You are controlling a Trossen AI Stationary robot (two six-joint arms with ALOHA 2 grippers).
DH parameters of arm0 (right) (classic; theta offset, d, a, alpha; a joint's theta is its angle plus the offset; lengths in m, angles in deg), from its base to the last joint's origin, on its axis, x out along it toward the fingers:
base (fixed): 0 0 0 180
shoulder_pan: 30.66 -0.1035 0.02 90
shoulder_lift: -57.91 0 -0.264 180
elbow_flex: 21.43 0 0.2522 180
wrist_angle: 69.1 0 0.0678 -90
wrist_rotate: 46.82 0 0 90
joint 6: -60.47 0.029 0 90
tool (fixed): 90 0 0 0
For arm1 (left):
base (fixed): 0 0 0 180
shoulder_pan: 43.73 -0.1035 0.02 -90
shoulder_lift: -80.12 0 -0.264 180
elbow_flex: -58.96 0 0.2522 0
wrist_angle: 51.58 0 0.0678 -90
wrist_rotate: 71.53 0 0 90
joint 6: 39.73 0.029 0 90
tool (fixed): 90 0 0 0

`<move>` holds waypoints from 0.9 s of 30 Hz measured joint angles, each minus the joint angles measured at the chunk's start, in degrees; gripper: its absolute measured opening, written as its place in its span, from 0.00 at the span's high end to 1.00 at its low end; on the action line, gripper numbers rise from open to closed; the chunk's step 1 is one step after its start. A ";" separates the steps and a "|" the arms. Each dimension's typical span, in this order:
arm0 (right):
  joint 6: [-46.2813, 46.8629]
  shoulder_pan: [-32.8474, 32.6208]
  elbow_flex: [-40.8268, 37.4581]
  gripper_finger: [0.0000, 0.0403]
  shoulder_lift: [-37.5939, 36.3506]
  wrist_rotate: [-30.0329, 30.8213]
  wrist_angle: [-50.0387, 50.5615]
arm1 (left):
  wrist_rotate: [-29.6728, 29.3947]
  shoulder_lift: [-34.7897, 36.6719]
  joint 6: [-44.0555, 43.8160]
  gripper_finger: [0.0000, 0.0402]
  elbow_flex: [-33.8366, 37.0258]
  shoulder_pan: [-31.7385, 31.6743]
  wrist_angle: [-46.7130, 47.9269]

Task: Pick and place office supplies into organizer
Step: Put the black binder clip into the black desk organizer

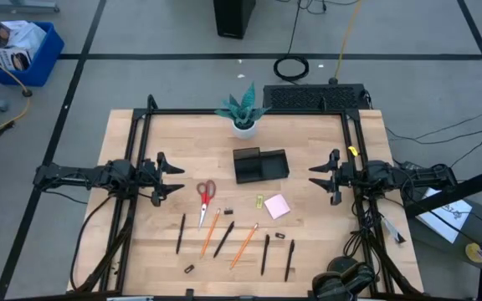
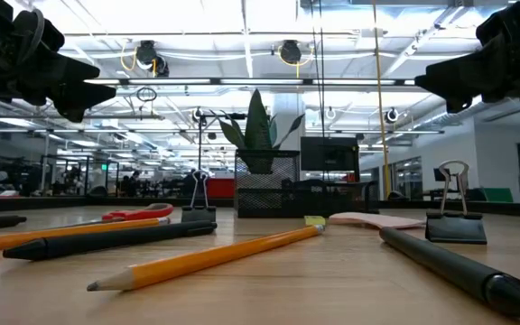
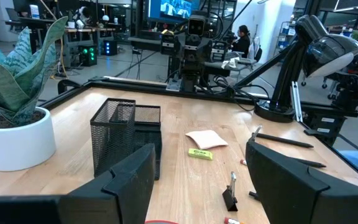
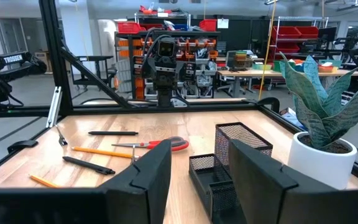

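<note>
I am looking down on the table (image 1: 124, 242) and counting. There is one pair of red-handled scissors (image 1: 206, 194), lying at about 7 o'clock from the organizer (image 1: 260, 165). I count four black pens: one (image 1: 180, 232) at the far left of the row, one (image 1: 224, 238) between the two pencils, and two (image 1: 265, 253) (image 1: 289, 259) at the right end. There are two orange pencils (image 1: 211, 232) (image 1: 243, 244). One pink sticky-note pad (image 1: 277, 206) is lying at 5 o'clock from the organizer, with a small yellow-green eraser (image 1: 259, 201) just beside it. I am seeing three small black clips (image 1: 228, 211) (image 1: 279, 236) (image 1: 189, 269), though they are too tiny to be sure of.

The organizer is standing near the middle of the table, empty as far as I can tell, with the white pot with plant (image 1: 243, 125) at its 11 o'clock.

My left gripper (image 1: 176, 178) is hovering at 9 o'clock from the organizer, fingers wide apart, holding nothing. My right gripper (image 1: 314, 177) is hovering at 3 o'clock, fingers also apart, touching nothing.
</note>
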 joint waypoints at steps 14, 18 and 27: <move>16.85 -0.10 -0.01 0.63 0.65 3.39 -10.46 | 0.00 -0.01 0.00 0.36 0.00 0.00 -0.02; 18.23 -0.07 -0.01 0.63 2.10 4.81 -3.26 | 0.00 -0.01 0.00 0.36 0.00 0.00 0.00; 22.42 -2.22 0.01 0.63 9.63 -10.88 -10.73 | -2.61 0.01 4.82 0.36 0.00 0.00 -0.19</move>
